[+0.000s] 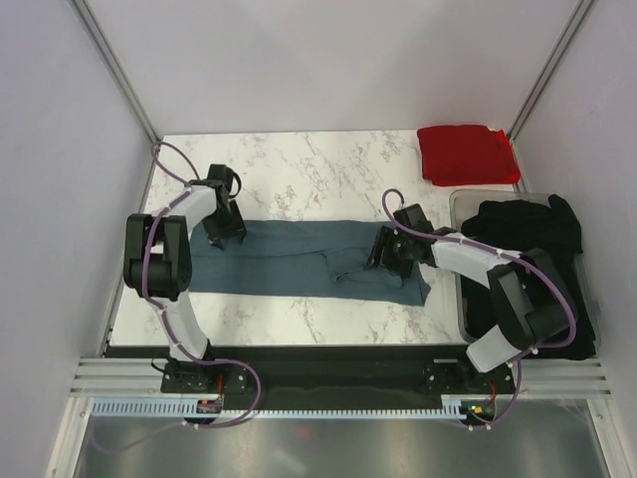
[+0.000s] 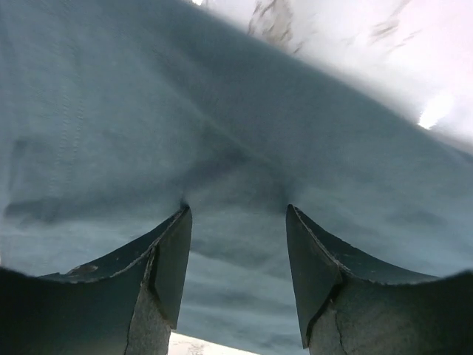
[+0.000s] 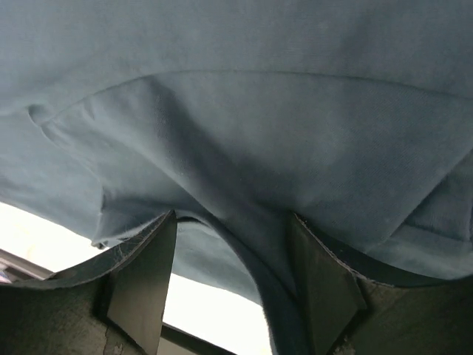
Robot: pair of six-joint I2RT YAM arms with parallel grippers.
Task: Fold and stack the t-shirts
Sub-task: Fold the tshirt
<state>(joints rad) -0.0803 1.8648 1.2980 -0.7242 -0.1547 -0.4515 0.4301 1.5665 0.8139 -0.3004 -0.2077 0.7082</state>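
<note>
The slate blue-grey t-shirt [image 1: 299, 257] lies as a long folded strip across the marble table. My left gripper [image 1: 227, 234] is down on its left end. In the left wrist view the gripper [image 2: 236, 211] is open, its tips pressed on the blue-grey cloth [image 2: 222, 133]. My right gripper [image 1: 383, 254] is over the strip's rumpled right part. In the right wrist view the gripper [image 3: 233, 216] is open, with a fold of the shirt [image 3: 244, 133] hanging between the jaws. A folded bright red t-shirt [image 1: 466, 154] lies at the back right. Black t-shirts [image 1: 528, 244] are heaped at the right.
The black shirts sit in a clear plastic bin [image 1: 460, 204] at the table's right edge, close beside my right arm. Bare marble table [image 1: 299, 169] lies behind the blue-grey strip and along the near edge. White walls enclose the table on three sides.
</note>
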